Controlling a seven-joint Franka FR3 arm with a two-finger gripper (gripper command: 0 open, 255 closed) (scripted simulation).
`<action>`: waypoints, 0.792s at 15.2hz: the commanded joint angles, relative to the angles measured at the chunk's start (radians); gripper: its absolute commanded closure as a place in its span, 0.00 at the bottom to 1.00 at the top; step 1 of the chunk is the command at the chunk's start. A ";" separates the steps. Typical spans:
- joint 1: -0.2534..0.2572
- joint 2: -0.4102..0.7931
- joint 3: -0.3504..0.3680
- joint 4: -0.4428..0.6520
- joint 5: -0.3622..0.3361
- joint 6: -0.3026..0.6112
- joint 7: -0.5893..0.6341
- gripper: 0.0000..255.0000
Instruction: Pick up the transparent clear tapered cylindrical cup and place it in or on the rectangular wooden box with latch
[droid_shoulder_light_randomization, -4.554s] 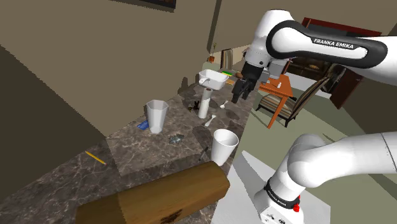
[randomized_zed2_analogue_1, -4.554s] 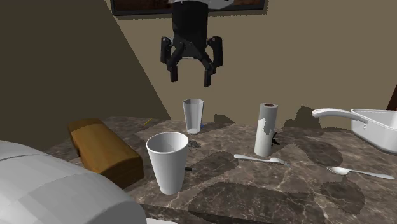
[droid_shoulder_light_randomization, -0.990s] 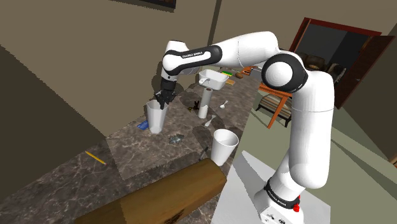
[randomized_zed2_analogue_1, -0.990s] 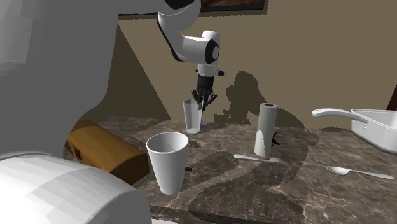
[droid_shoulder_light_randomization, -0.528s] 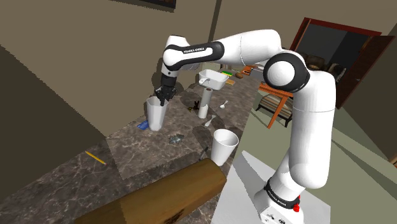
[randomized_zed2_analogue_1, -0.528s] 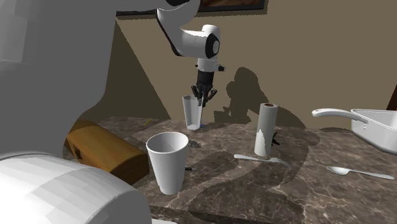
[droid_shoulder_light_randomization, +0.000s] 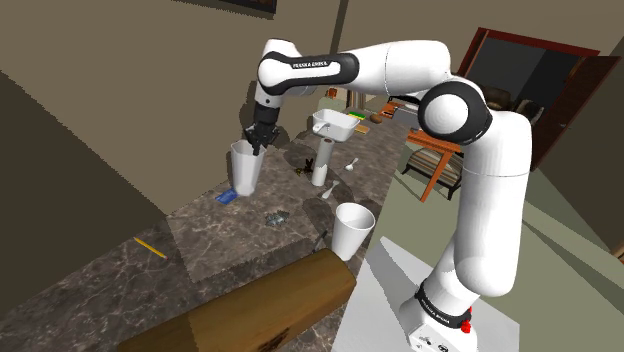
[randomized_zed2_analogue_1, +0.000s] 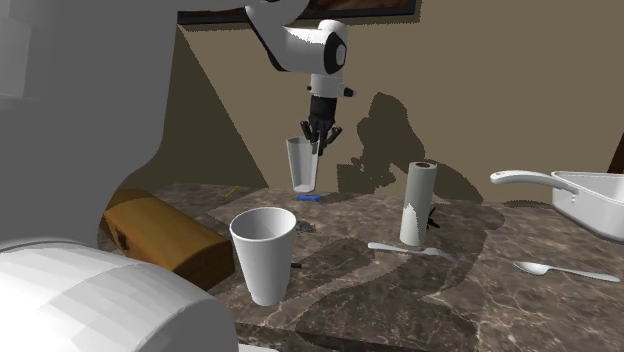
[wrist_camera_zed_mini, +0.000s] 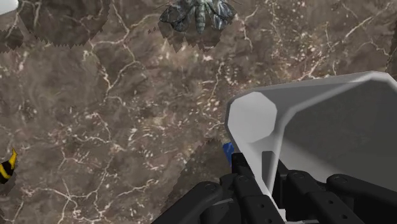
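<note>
My tool (droid_shoulder_light_randomization: 258, 138) pinches the rim of the cup (droid_shoulder_light_randomization: 244, 168); its long axis is upright, mouth up, narrow base toward the counter (droid_shoulder_light_randomization: 200, 235).

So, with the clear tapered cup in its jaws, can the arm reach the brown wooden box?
Probably yes: the clear tapered cup is off the marble counter; only the white cup stands near the path to the brown wooden box.
</note>
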 joint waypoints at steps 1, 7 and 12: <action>-0.001 -0.004 0.000 0.023 -0.001 -0.027 0.003 1.00; -0.002 -0.010 -0.001 0.096 -0.004 -0.105 0.012 1.00; -0.003 -0.007 -0.001 0.167 -0.005 -0.173 0.019 1.00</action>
